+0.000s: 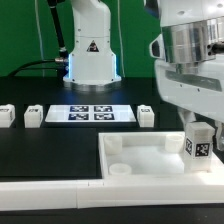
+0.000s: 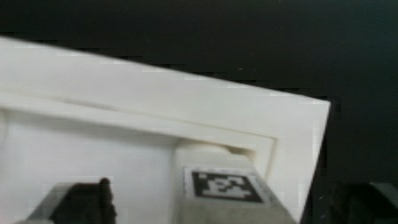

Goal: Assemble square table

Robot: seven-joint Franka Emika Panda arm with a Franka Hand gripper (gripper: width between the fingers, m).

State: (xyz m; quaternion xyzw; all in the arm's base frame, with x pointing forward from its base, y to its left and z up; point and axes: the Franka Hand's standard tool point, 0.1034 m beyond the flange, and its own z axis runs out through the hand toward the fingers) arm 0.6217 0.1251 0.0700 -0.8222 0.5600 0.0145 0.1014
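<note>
From where I stand, what matters is the leg (image 1: 198, 146) directly below the hand. It sits between the fingers (image 2: 80, 203) rather than off to either side of them. It stands upright, its long axis running straight up toward the wrist. Its tag faces outward, and it is planted in a corner of the square table top (image 1: 150, 162), close against the raised rim.

In the wrist view there is a gap between the leg and the finger on each side. The fingers therefore look spread wide, straddling the leg without touching it. One finger is dim, so I say that with some caution.

The arm hangs over that corner with the wrist pointing straight down at the surface (image 1: 60, 150), the fingers level with the leg's upper part. My guess is that the next move turns on that centring: pinch inward and the leg is caught square, lift away and it is left standing. Whether it is fully seated in the top I can't tell.

Three more leg blocks (image 1: 33, 116) lie well away from the fingers, beside the marker board (image 1: 90, 113).
</note>
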